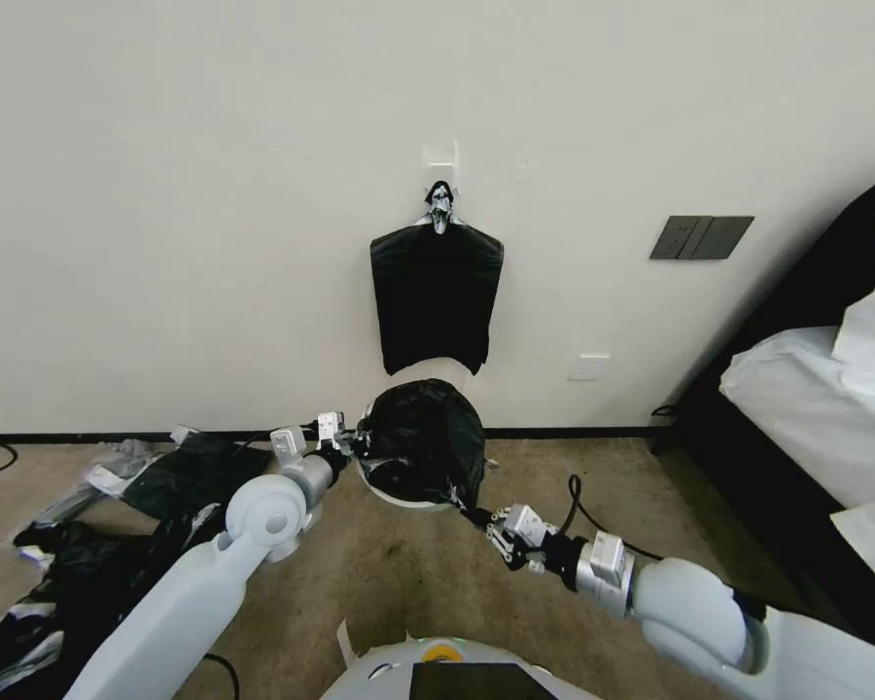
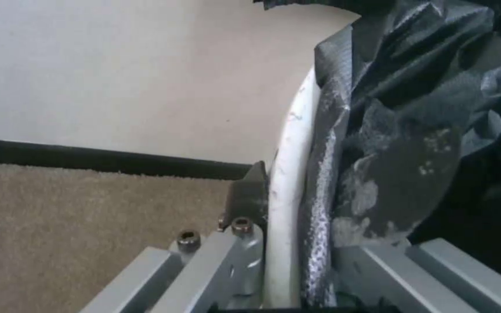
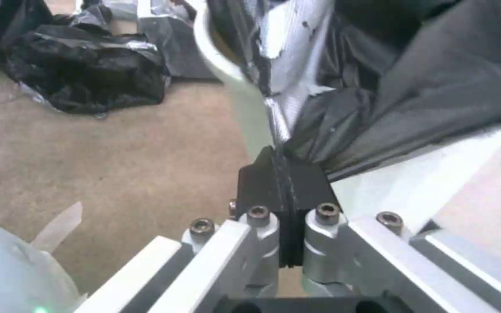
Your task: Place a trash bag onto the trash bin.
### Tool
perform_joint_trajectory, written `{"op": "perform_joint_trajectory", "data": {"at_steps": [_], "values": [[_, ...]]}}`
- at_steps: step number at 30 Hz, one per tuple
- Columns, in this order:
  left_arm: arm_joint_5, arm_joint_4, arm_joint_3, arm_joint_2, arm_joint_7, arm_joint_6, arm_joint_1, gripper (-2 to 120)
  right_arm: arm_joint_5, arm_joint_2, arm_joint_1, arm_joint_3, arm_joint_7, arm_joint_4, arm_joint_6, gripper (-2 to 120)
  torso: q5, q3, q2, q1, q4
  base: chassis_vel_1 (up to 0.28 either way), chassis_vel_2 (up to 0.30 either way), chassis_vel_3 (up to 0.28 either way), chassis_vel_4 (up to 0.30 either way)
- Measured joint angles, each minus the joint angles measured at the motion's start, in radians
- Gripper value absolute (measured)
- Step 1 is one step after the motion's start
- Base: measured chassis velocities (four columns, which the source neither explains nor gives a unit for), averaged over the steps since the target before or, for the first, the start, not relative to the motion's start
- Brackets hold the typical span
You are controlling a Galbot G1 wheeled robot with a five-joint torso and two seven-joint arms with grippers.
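Observation:
The white trash bin stands on the carpet against the wall, and the glossy black trash bag bulges over its top. My left gripper is at the bin's left rim. In the left wrist view it is nearly shut, one dark finger outside the white rim, the other hidden behind the bag. My right gripper is at the bin's near right side, shut on a stretched corner of the bag, beside the bin wall; its pads are pressed together.
A flat black bundle hangs from a wall hook above the bin. A heap of black and grey plastic covers the floor to the left. A bed stands at the right, with a cable on the carpet.

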Motion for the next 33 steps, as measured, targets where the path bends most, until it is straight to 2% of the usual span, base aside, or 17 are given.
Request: {"op": "perform_joint_trajectory", "data": {"at_steps": [2, 5, 18, 27, 33], "values": [[-0.005, -0.003, 0.003, -0.005, -0.012, 0.000, -0.002, 3, -0.030, 0.012, -0.004, -0.006, 0.001, -0.006, 0.017, 0, -0.0001, 0.000, 0.000, 0.000, 0.0000, 0.000, 0.000, 0.000, 0.000], [-0.014, -0.014, 0.019, -0.028, -0.047, 0.002, -0.009, 3, -0.162, 0.073, 0.000, -0.040, 0.011, -0.045, 0.070, 0, 0.0002, 0.000, 0.000, 0.000, 0.0001, 0.000, 0.000, 0.000, 0.000], [-0.035, -0.019, 0.029, -0.057, -0.096, 0.006, -0.019, 3, -0.477, 0.194, -0.002, -0.098, 0.011, -0.171, 0.181, 0, 0.0001, 0.000, 0.000, 0.000, 0.0000, 0.000, 0.000, 0.000, 0.000], [-0.051, -0.035, 0.029, -0.073, -0.122, 0.010, -0.019, 3, -0.621, 0.237, 0.106, -0.177, 0.007, -0.271, 0.194, 0, 0.0002, 0.000, 0.000, 0.000, 0.0001, 0.000, 0.000, 0.000, 0.000], [-0.052, -0.028, 0.025, -0.076, -0.126, 0.011, -0.009, 3, -0.631, 0.258, 0.144, -0.187, 0.013, -0.307, 0.201, 0, 0.0003, 0.000, 0.000, 0.000, 0.0003, 0.000, 0.000, 0.000, 0.000]]}}
